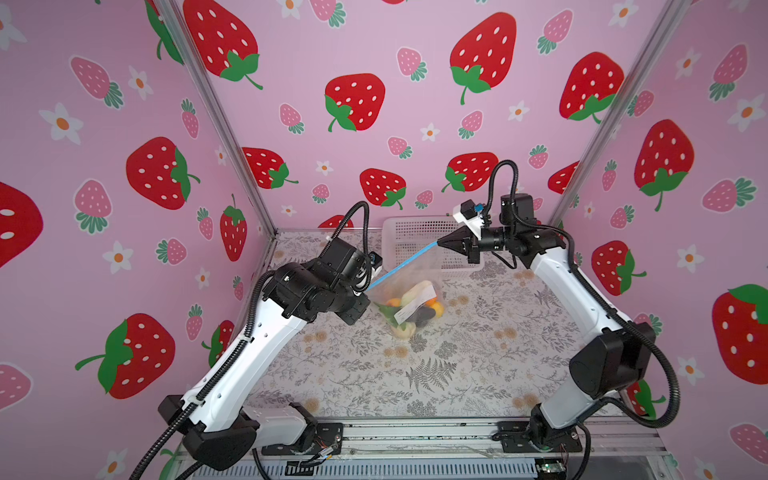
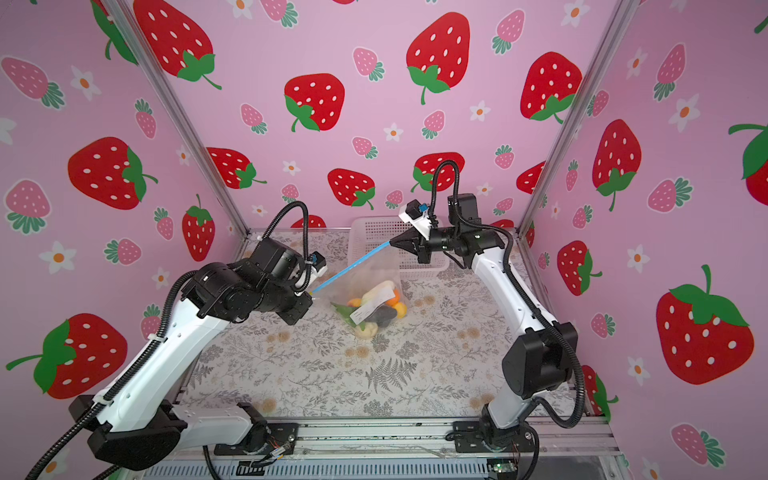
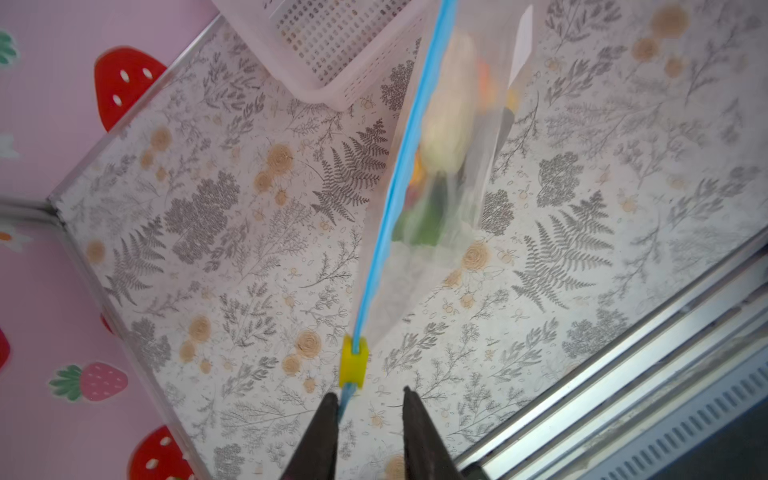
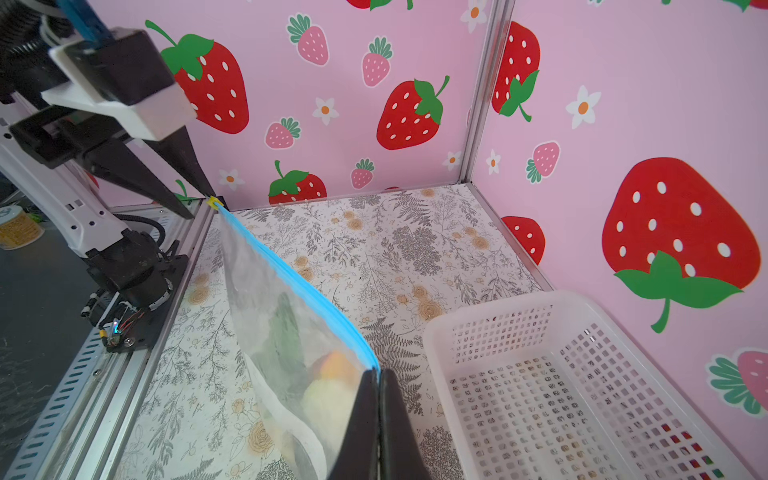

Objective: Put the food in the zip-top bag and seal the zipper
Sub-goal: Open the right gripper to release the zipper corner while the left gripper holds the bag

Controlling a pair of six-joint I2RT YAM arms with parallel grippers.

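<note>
The clear zip-top bag (image 1: 409,282) (image 2: 365,276) hangs stretched between both arms above the floral table. The food (image 1: 415,307) (image 2: 376,307), yellow, orange, white, green and dark pieces, lies inside at its low end. The blue zipper (image 1: 401,268) (image 3: 399,178) runs taut along the top. My right gripper (image 4: 379,371) (image 1: 438,244) is shut on the zipper's far end. My left gripper (image 3: 368,392) (image 4: 205,208) is open at the near end. The strip's tip lies against one finger, and the yellow slider (image 3: 353,361) (image 4: 213,202) sits just past the fingertips.
A white perforated basket (image 1: 415,237) (image 4: 540,374) (image 3: 332,45) stands at the back of the table, just behind the bag and under my right gripper. Pink strawberry walls close in the left, back and right sides. A metal rail (image 1: 415,432) runs along the front edge.
</note>
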